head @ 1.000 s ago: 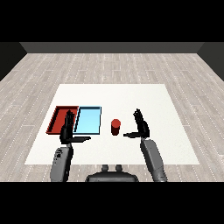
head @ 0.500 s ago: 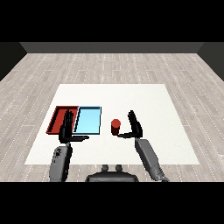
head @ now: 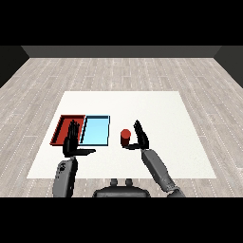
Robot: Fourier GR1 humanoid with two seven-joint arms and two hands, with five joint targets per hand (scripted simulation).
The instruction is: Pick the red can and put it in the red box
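Head view: one red can [head: 125, 137] is seen upright on the white table [head: 161, 109], just right of the light blue tray [head: 96, 130], which is taken as landmark. One red tray [head: 64, 128] lies touching the blue tray's left side, so the can is separated from its target by the whole blue tray. The right hand [head: 140, 138] is held just right of the can, fingers straight, thumb reaching under it; nothing is grasped yet, contact can't be confirmed. The left hand [head: 72, 143] is held released at the blue tray's near-left corner, over the red tray's near edge.

Risks, as judged: can could be knocked over twd the blue tray if the fingers are closed off-centre. It could also be set in the wrong tray, since the blue tray must be crossed. Left hand may obstruct the drop spot.

Count: 1 can, 2 trays, 2 hands.
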